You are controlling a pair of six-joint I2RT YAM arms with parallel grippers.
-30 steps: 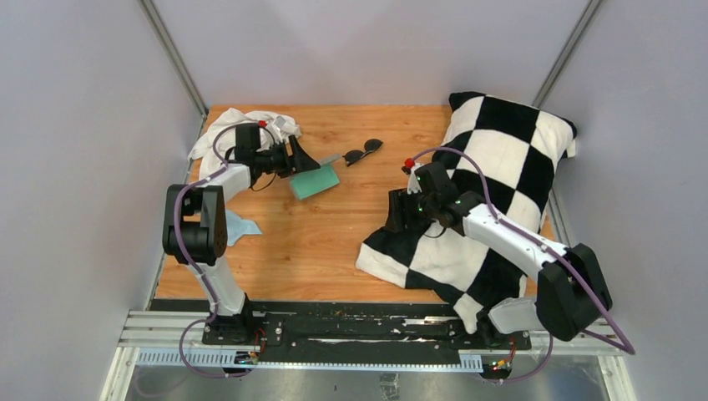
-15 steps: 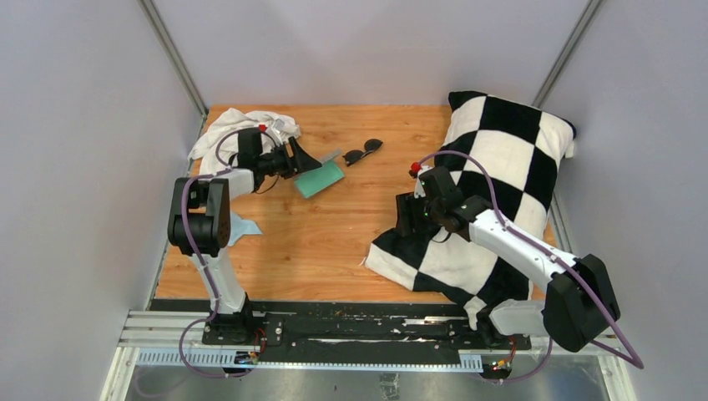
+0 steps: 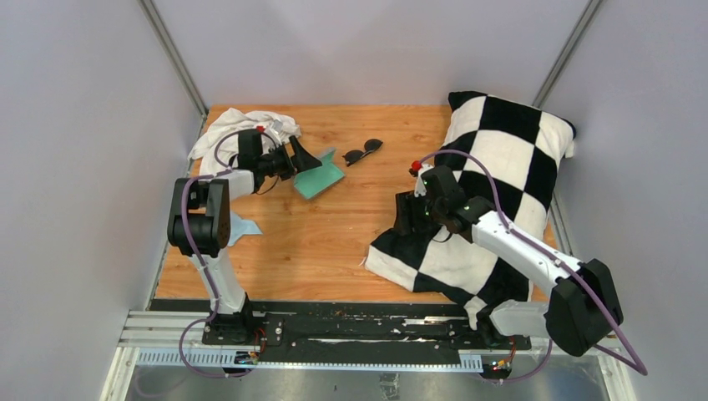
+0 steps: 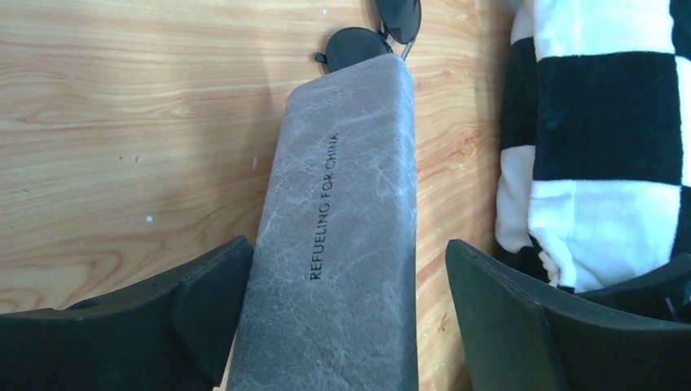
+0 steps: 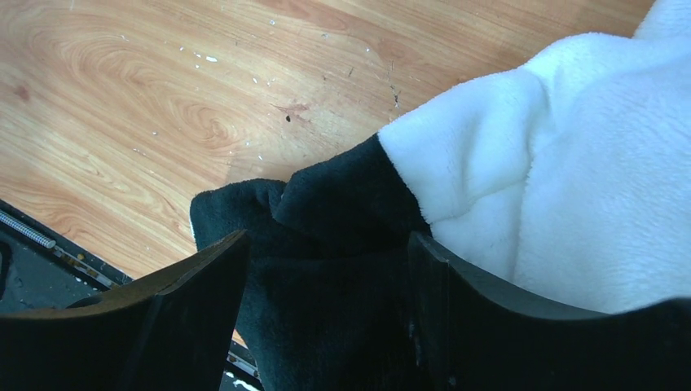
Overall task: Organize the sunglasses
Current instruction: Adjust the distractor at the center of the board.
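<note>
The sunglasses (image 3: 363, 151) lie on the wooden table at the back centre, dark lenses and thin frame. In the left wrist view they (image 4: 371, 32) lie just past the far end of the grey case (image 4: 342, 220). The case (image 3: 321, 177) lies open, showing its teal lining. My left gripper (image 3: 307, 159) is open, its fingers either side of the case's grey lid, in the left wrist view (image 4: 346, 269) too. My right gripper (image 3: 407, 215) is open around a black fold of the checkered blanket (image 5: 342, 244).
The black-and-white checkered blanket (image 3: 501, 159) covers the right side of the table and reaches near the case (image 4: 603, 122). A white cloth (image 3: 242, 129) lies at the back left. A light blue cloth (image 3: 244, 225) lies by the left arm.
My right gripper moved a little to the right, dragging the blanket's corner with it. The case shifted slightly up and right at my left gripper.
</note>
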